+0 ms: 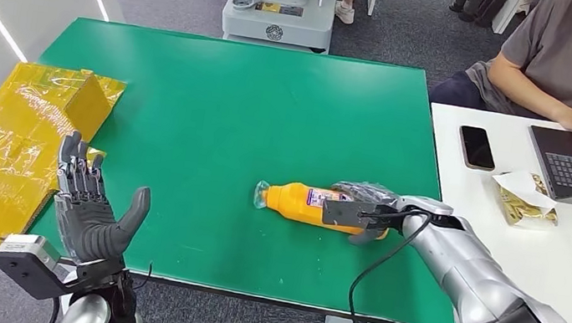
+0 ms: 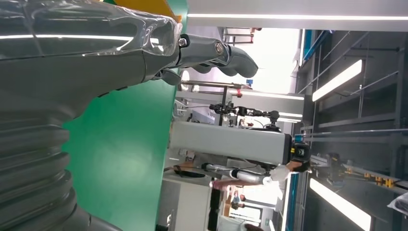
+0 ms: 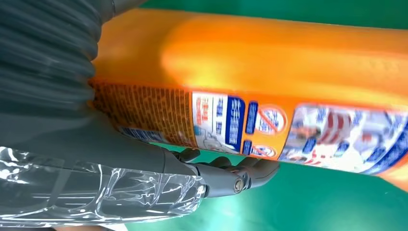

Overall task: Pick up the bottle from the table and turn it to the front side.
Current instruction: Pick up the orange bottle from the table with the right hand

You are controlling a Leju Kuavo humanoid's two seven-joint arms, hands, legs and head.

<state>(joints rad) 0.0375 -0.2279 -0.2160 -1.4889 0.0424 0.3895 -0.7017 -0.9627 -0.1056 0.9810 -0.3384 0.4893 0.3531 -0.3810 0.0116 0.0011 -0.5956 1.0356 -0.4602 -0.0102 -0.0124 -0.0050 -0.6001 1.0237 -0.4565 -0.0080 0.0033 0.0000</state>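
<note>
Nearest the camera, the left hand (image 1: 93,215) is raised over the near left corner of the green table (image 1: 216,93), fingers apart and holding nothing. On the right side of the table the orange bottle (image 1: 306,203) lies on its side, cap toward the left. The right hand (image 1: 362,210) is open around its base end, fingers (image 3: 231,175) on the label.

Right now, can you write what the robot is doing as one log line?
right hand: open around orange bottle | bottle: lying on green table | left hand: open, raised at the table's near edge
</note>
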